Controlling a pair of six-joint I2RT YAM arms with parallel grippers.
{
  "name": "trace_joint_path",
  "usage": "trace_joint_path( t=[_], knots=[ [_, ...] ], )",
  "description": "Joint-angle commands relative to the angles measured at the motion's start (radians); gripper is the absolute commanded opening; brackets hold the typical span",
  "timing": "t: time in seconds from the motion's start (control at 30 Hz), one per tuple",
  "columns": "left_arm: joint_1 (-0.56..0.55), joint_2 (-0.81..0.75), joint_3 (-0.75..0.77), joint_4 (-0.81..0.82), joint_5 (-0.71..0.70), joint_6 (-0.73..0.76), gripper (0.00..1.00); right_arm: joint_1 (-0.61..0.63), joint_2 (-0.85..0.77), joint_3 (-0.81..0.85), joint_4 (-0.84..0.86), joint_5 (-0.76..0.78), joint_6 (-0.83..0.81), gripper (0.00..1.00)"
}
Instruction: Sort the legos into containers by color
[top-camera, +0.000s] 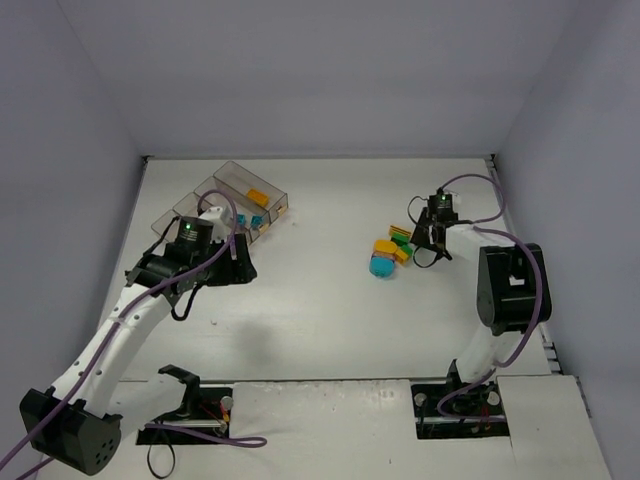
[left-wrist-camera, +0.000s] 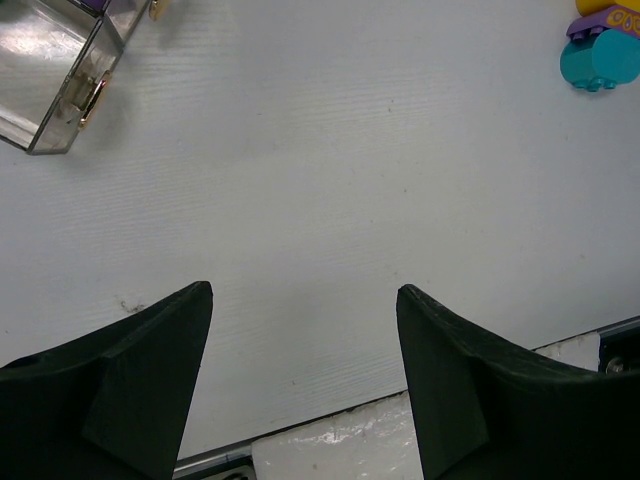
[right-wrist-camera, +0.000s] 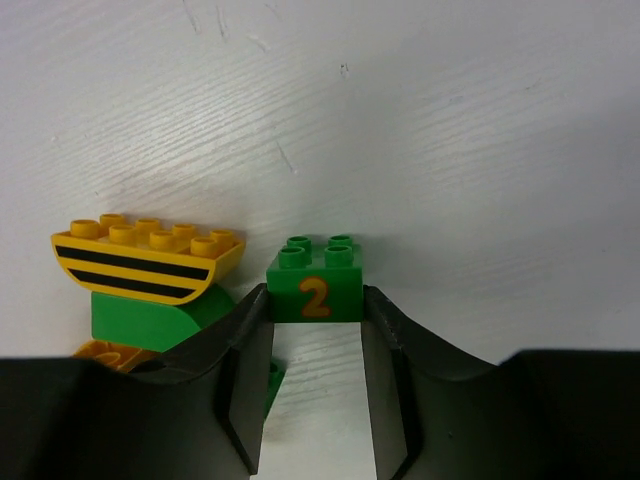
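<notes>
- Legos not yet sorted are seen in a small cluster well apart from the containers, on the right arm's side of them. An orange piece and a cyan piece are already lodged inside the containers.
- One green brick, marked with an orange 2, is found at the edge of that cluster farthest from the containers. The coming move is judged to turn on this piece.
- The green brick is set squarely between the fingers of the right gripper. The jaws are closed in on two opposite side faces and appear to touch both. The numbered face is turned toward the wrist camera and the studs point sideways.
- No long axis is offered by this square four-stud piece, so no turning of the wrist is thought necessary before a lift.
- Whether the brick has been raised off the table cannot be told.
- A yellow striped brick, stacked on another green piece, is seen just beside the gripped one, on its side toward the containers. A straight upward lift is judged wise, so that this stack is not dragged along.
- The left gripper is seen just beside the containers, its jaws spread wide with nothing between them. The cluster is far nearer to the right arm.
- A carry across toward the containers is expected, but which compartment is meant for green cannot be told.
</notes>
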Motion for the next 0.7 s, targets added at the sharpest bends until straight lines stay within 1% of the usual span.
trace_joint_path(
  t=[0.0, 0.03, 0.07, 0.13, 0.17, 0.2, 0.23, 0.27, 0.33, 0.37, 0.43, 0.47, 0.53, 0.57, 0.63, 0.67],
  knots=[
    [-0.006, -0.022, 0.020, 0.016, 0.011, -0.002, 0.68, -0.006, -0.085, -0.015, 0.024, -0.022, -0.067, 0.08],
    [-0.006, -0.021, 0.028, 0.016, 0.016, -0.001, 0.68, 0.000, -0.105, -0.023, 0.023, -0.035, -0.076, 0.01],
    [-0.006, -0.018, 0.034, 0.018, 0.020, 0.002, 0.68, 0.005, -0.152, -0.029, 0.024, -0.037, -0.087, 0.00],
    [-0.006, -0.010, 0.054, 0.019, 0.043, 0.005, 0.68, 0.026, -0.210, -0.046, 0.031, -0.077, -0.136, 0.00],
    [-0.006, -0.006, 0.060, 0.022, 0.054, 0.007, 0.68, 0.066, -0.276, -0.061, 0.034, -0.077, -0.159, 0.00],
    [-0.006, 0.002, 0.068, 0.030, 0.068, 0.007, 0.68, 0.090, -0.308, -0.069, 0.041, -0.077, -0.185, 0.00],
    [-0.006, 0.007, 0.077, 0.033, 0.103, 0.010, 0.68, 0.121, -0.347, -0.078, 0.047, -0.077, -0.241, 0.00],
    [-0.006, 0.022, 0.100, 0.041, 0.123, 0.008, 0.68, 0.185, -0.417, -0.096, 0.063, -0.083, -0.272, 0.00],
    [-0.006, 0.039, 0.125, 0.050, 0.196, 0.007, 0.68, 0.245, -0.482, -0.112, 0.072, -0.104, -0.349, 0.00],
    [-0.008, 0.059, 0.149, 0.062, 0.223, -0.004, 0.68, 0.285, -0.540, -0.127, 0.087, -0.168, -0.363, 0.00],
    [-0.008, 0.076, 0.172, 0.082, 0.276, -0.021, 0.68, 0.311, -0.594, -0.144, 0.112, -0.250, -0.382, 0.00],
    [-0.008, 0.085, 0.183, 0.105, 0.336, -0.039, 0.68, 0.327, -0.635, -0.148, 0.118, -0.311, -0.388, 0.00],
    [-0.009, 0.114, 0.212, 0.127, 0.397, -0.065, 0.68, 0.371, -0.658, -0.145, 0.121, -0.365, -0.388, 0.00],
    [-0.008, 0.137, 0.221, 0.151, 0.465, -0.097, 0.68, 0.387, -0.675, -0.144, 0.123, -0.409, -0.386, 0.00],
    [-0.014, 0.158, 0.249, 0.179, 0.526, -0.136, 0.68, 0.431, -0.685, -0.129, 0.123, -0.445, -0.394, 0.00],
    [-0.037, 0.186, 0.257, 0.240, 0.578, -0.203, 0.68, 0.454, -0.689, -0.119, 0.121, -0.466, -0.415, 0.00]
  ],
)
